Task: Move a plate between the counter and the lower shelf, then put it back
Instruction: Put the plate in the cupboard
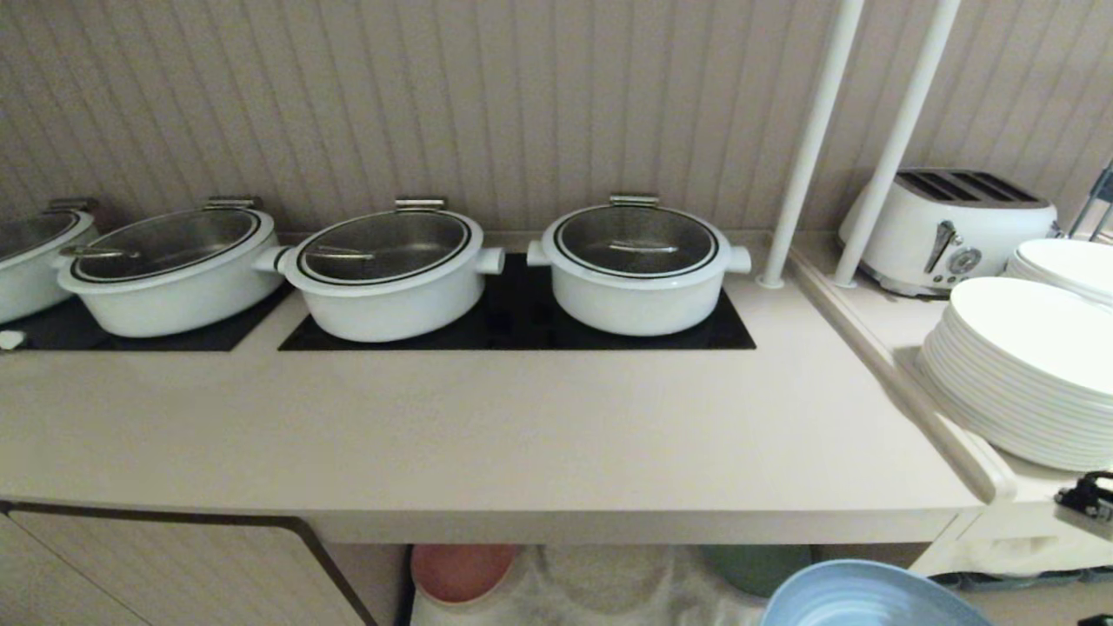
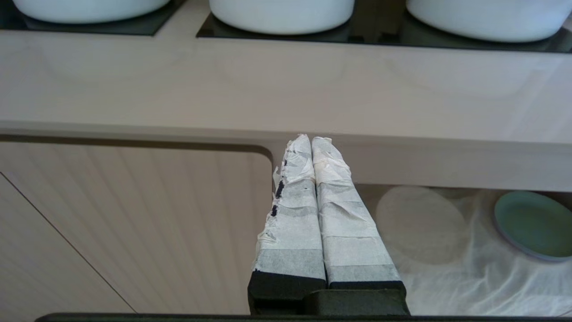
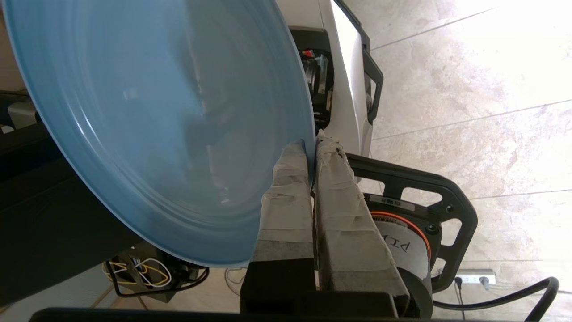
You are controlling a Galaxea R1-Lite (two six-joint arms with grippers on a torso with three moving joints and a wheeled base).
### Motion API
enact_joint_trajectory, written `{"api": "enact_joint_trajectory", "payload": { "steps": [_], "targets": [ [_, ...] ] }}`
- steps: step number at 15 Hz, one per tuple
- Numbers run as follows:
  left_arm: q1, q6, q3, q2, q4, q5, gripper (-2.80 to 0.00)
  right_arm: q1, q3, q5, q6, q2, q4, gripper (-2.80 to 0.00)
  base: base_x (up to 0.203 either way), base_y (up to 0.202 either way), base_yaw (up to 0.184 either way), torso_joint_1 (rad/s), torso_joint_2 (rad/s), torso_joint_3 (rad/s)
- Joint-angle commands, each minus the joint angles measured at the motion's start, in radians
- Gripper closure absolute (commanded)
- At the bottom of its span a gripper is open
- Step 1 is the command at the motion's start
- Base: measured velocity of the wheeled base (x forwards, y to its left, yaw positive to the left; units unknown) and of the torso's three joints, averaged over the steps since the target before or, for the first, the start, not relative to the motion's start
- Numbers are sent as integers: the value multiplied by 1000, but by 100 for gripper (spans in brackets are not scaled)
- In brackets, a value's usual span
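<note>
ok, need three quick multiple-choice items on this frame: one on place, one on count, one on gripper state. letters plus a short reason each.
1. Where is the plate?
A. on the counter
B. held at its rim, below the counter's front edge
C. on the white stack

2. How many lidded white pots on the counter in the head view?
A. two
B. four
C. six

3. The left gripper is:
A. shut, empty
B. open
C. holding a pot lid

Key: B, the right gripper pinches its rim; B, four stand in a row; A, fingers together with nothing between.
</note>
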Motion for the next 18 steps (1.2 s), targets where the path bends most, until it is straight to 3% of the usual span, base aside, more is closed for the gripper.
{"api": "enact_joint_trajectory", "payload": {
  "steps": [1, 18],
  "targets": [
    [0, -1, 0, 0, 0, 1, 0, 0, 5, 2, -1, -10, 5, 0, 0, 0, 0, -143, 307, 160],
    [0, -1, 0, 0, 0, 1, 0, 0, 33, 2, 1, -56, 12, 0, 0, 0, 0, -150, 326, 171]
  ]
}}
